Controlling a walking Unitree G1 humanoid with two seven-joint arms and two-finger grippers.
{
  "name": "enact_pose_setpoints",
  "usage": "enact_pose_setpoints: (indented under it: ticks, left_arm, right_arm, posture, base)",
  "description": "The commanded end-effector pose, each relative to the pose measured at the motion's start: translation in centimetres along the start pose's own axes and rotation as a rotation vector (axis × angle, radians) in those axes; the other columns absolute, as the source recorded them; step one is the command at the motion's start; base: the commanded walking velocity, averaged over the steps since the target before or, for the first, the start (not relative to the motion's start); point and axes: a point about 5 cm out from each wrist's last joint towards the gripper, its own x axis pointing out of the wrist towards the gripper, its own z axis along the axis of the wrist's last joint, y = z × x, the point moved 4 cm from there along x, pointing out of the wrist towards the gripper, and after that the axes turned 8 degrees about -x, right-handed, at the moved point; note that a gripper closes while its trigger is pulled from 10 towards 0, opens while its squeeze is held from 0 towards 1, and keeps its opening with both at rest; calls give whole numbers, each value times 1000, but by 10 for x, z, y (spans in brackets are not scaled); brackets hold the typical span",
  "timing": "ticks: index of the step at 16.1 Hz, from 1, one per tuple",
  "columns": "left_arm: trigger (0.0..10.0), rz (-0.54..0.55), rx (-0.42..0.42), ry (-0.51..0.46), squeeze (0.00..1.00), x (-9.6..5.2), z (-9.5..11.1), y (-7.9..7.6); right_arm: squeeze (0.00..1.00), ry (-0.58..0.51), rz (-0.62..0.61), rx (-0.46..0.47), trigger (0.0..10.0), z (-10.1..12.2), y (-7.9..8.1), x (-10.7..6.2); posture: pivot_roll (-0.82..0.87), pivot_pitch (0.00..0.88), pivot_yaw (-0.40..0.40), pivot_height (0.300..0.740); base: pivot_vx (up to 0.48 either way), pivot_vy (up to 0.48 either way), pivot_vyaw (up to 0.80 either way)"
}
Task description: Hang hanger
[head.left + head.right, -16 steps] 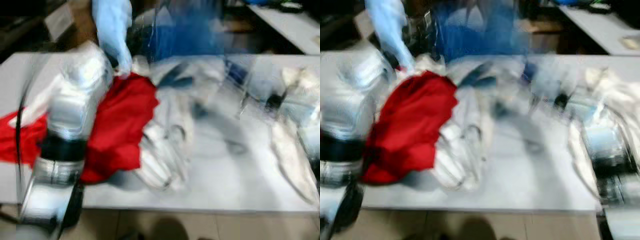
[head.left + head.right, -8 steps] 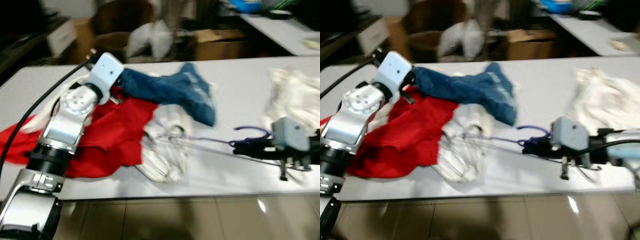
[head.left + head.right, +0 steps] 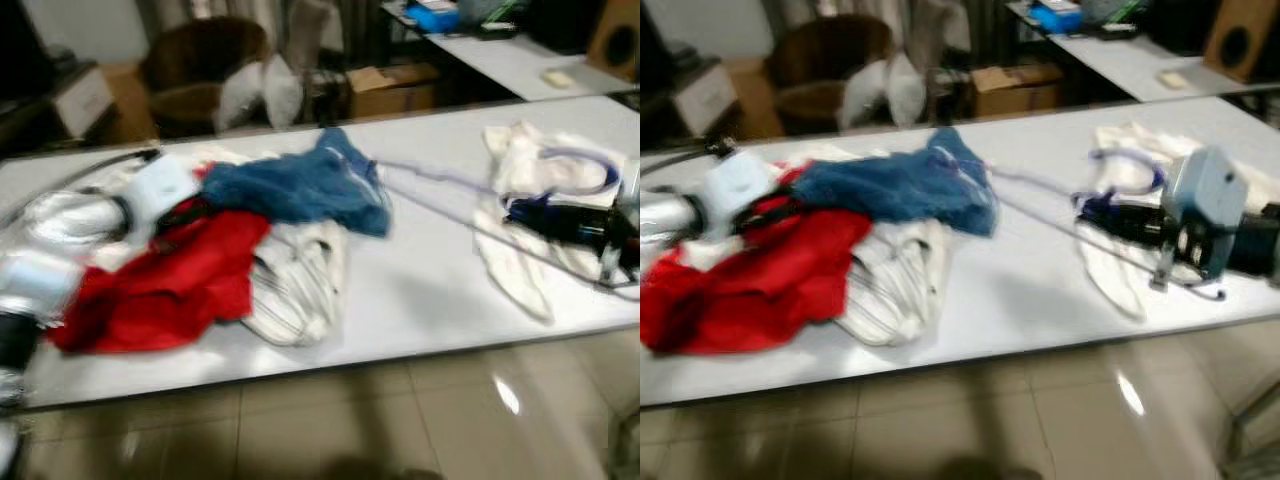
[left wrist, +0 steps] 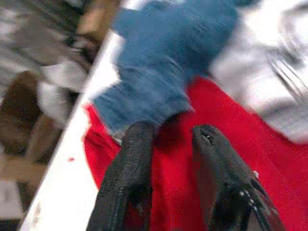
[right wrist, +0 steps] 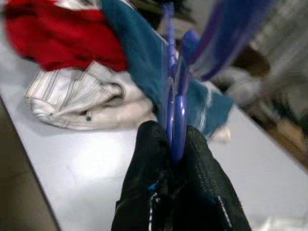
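Your right pincer (image 5: 175, 154) is clenched on the purple hanger (image 5: 174, 103); lift it clear of the blue garment (image 3: 895, 185) ahead before carrying, left pincer (image 4: 168, 144) released

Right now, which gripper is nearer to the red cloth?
Left. The left gripper hovers open just over the red cloth, beside the blue garment. The right gripper is far off across the table, shut on the purple hanger.

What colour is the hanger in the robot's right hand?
Purple hanger, clearest in the right wrist view.
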Motion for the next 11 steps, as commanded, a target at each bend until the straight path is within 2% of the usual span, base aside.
enact_pose_setpoints:
  ticks: [1,2,3,4,5,6,7,8,9,10,11]
  left_arm:
    - [10000,-36,28,43,1000,-8,-5,-2]
    - [10000,-29,28,55,1000,-11,-8,-1]
    - [10000,7,14,48,1000,-17,-11,4]
    - [10000,48,-34,-20,1000,-22,-7,7]
    - [10000,164,-197,-262,1000,-29,22,15]
    - [10000,207,-272,-338,1000,-32,30,18]
    - [10000,295,-429,-485,1000,-36,43,20]
    - [10000,338,-566,-556,816,-34,47,10]
    - [10000,368,-676,-605,776,-28,50,-6]
    - [10000,392,-726,-625,714,-23,51,-19]
    - [10000,395,-714,-604,667,-15,51,-32]
  right_arm:
    - [0,-11,-31,-12,10000,2,1,7]
    - [0,-22,-47,-12,10000,2,1,10]
    - [0,-55,-89,34,10000,3,1,16]
    - [0,-81,-142,89,10000,3,-1,22]
    - [0,-89,-262,197,10000,-2,-9,31]
    - [0,-95,-299,221,10000,-3,-10,33]
    - [0,-91,-380,275,10000,-5,-10,40]
    - [0,-53,-464,315,10000,-11,-8,45]
    - [0,25,-540,330,10000,-22,-3,51]
    - [0,50,-568,363,10000,-27,3,56]
    - [0,56,-594,405,10000,-30,7,58]
  posture:
    - [-223,0,79,740]
    - [-221,0,78,740]
    - [-214,0,74,740]
    - [-211,0,73,740]
    - [-202,0,67,740]
    - [-199,0,66,740]
    - [-198,0,63,740]
    - [-193,0,55,740]
    - [-192,0,49,740]
    - [-193,0,45,740]
    - [-196,0,41,740]
  base:
    - [0,0,0]
    - [0,0,0]
    - [0,0,0]
    - [0,0,0]
    - [0,0,0]
    - [0,0,0]
    - [0,0,0]
    - [0,0,0]
    - [0,0,0]
    - [0,0,0]
    - [0,0,0]
